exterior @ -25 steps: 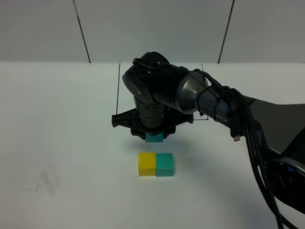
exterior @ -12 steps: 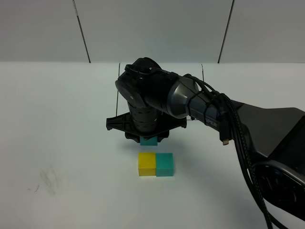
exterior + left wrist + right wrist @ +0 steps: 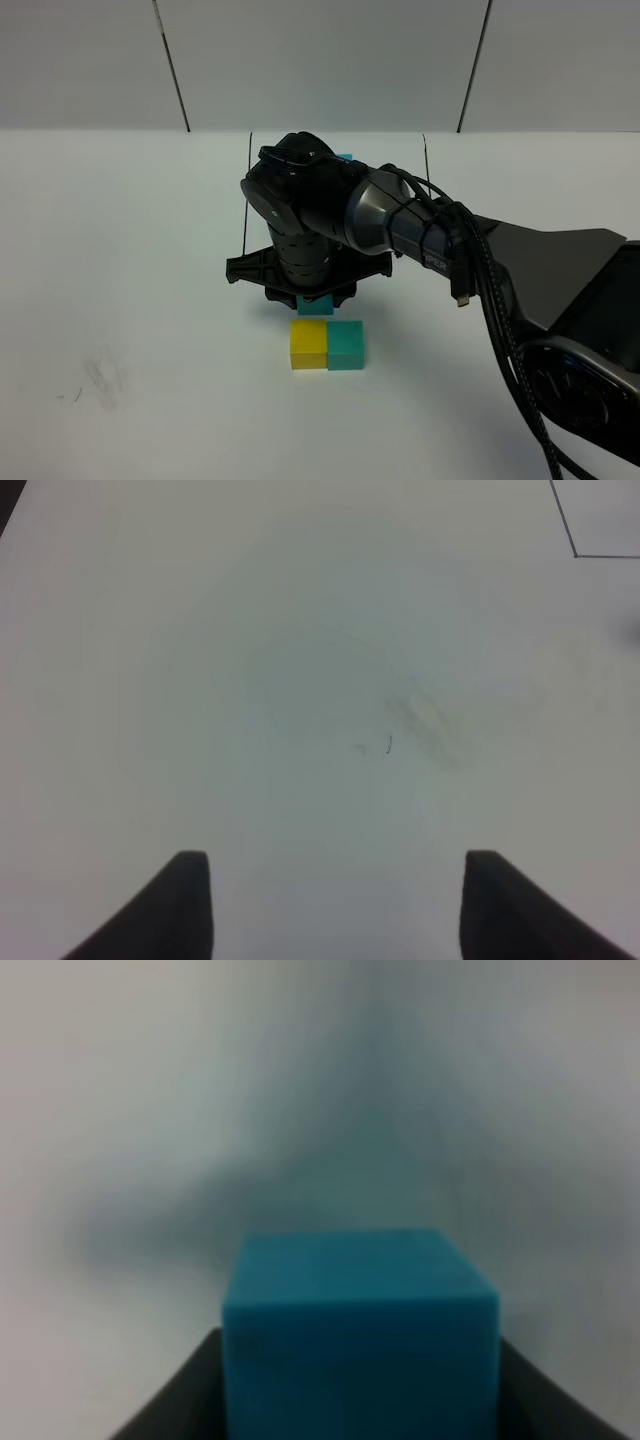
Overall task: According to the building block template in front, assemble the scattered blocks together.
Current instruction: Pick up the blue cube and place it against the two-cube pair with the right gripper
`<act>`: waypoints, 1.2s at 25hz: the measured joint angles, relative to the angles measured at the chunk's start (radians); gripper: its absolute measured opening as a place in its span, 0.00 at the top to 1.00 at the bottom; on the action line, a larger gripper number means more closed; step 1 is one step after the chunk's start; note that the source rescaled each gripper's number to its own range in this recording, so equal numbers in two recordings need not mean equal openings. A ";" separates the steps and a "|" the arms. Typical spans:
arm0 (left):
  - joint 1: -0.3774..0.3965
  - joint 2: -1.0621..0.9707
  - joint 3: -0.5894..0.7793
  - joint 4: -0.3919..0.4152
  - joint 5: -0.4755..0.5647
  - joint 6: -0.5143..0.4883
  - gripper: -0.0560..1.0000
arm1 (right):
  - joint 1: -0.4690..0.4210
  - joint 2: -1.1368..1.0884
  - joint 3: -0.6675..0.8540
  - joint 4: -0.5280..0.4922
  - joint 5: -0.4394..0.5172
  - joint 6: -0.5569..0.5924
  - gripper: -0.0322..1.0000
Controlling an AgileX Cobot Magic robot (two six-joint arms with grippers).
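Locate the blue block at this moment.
The blue block is clamped in the right gripper, near the middle of the exterior high view, just behind the yellow block that sits joined to the teal-green block.

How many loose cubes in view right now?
3. Yellow cube and teal-green cube sit touching side by side on the table; the blue cube is gripped in the right gripper just behind them. The arm hides most of the template.

White lettering is showing on the right arm (image 3: 430, 235) beside its cables, too small to read.
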 joint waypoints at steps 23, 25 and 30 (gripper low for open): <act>0.000 0.000 0.000 0.000 0.000 0.000 0.76 | 0.011 0.056 0.000 0.016 -0.023 0.006 0.96; 0.000 0.000 0.000 0.000 0.000 0.000 0.76 | 0.011 0.063 0.000 0.024 -0.023 0.006 0.96; 0.000 0.000 0.000 0.000 0.000 0.000 0.76 | 0.011 0.071 0.000 0.029 -0.023 0.006 0.96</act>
